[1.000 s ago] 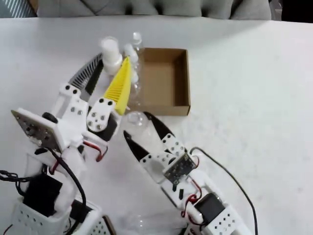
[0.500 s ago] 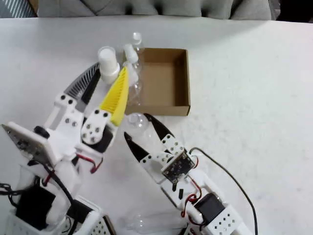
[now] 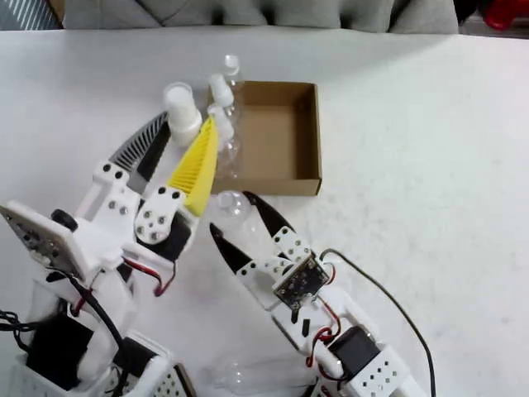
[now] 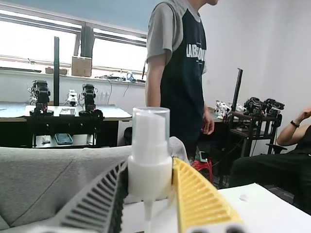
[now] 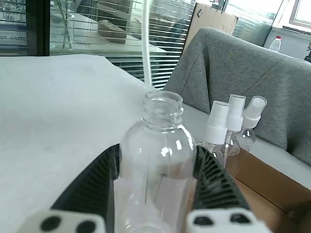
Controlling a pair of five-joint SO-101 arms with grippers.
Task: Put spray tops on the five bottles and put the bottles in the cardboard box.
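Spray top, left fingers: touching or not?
Touching. The left wrist view shows the spray top clamped between the grey and yellow fingers, both pressed against its collar with no gap.

Surface [image 3: 430, 116]: white, spread under both my arms.
Cardboard box [image 3: 277, 141]: sits flat toward the far side, open side up.
Capped bottles [image 3: 221, 103]: three, clear, upright in a tight row at the box wall on my left arm's side; I cannot tell whether they are inside or outside it.
Open bottle [image 3: 230, 204]: clear, upright, just beside the box's near corner.
Lying bottle [image 3: 252, 376]: clear, on its side at the near edge, between my arms.
Cable [image 3: 397, 308]: black, trails beside my right arm.
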